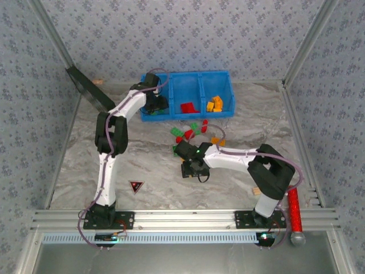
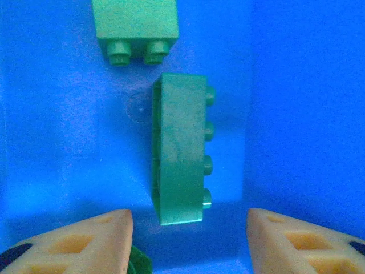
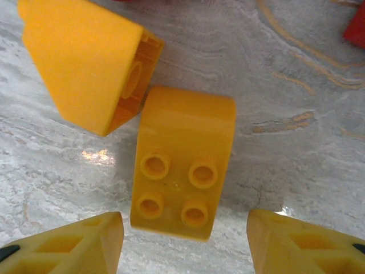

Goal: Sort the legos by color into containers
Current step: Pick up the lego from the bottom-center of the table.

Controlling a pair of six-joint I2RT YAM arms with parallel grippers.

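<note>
Risk: yellow brick (image 3: 182,165) is straddled, untouched, by wide-open right gripper (image 3: 183,220) | second brick (image 3: 85,63), touching at eleven o'clock, may be dragged along | left gripper (image 2: 188,214) is spread wide, nothing held

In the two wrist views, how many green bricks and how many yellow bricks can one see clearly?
green bricks: 2
yellow bricks: 2
total: 4
A dark green bit at the lower edge is unclear.

Bright, even light; glare patch on table (image 3: 94,155); close legos (image 2: 179,154) slightly blurred.
</note>
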